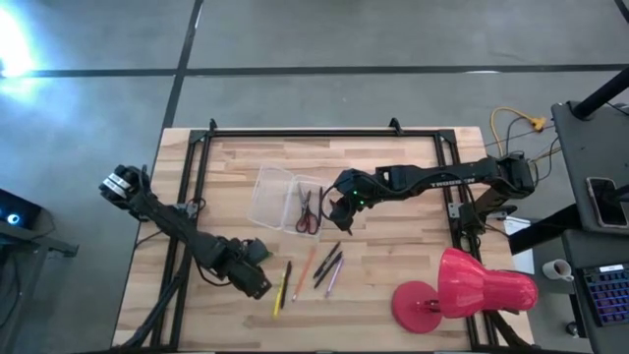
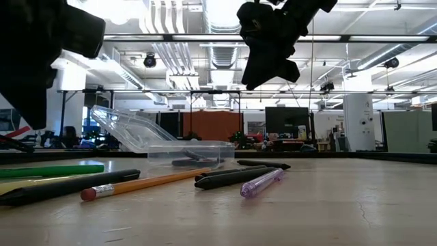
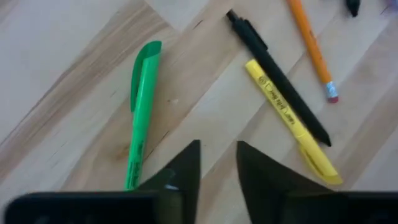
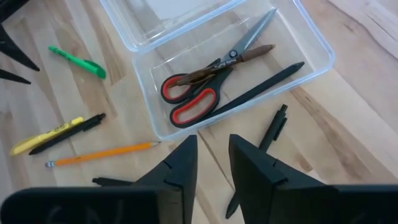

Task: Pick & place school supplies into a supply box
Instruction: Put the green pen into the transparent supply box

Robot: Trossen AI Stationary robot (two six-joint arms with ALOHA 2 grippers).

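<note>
My left hand (image 3: 217, 165) hovers low over the wooden desk (image 1: 393, 265) near its front-left area, fingers a narrow gap apart and holding nothing. Just ahead of it lie a green pen (image 3: 142, 106), a yellow pen (image 3: 289, 118) and a black pen (image 3: 277, 78) touching side by side, and an orange pencil (image 3: 311, 46). My right hand (image 4: 212, 165) hangs above mid-desk, fingers narrowly parted, empty. Below it the clear supply box (image 4: 311, 46) holds red-handled scissors (image 4: 205, 84), a brown pencil (image 4: 245, 56) and a black pen (image 4: 261, 90).
</note>
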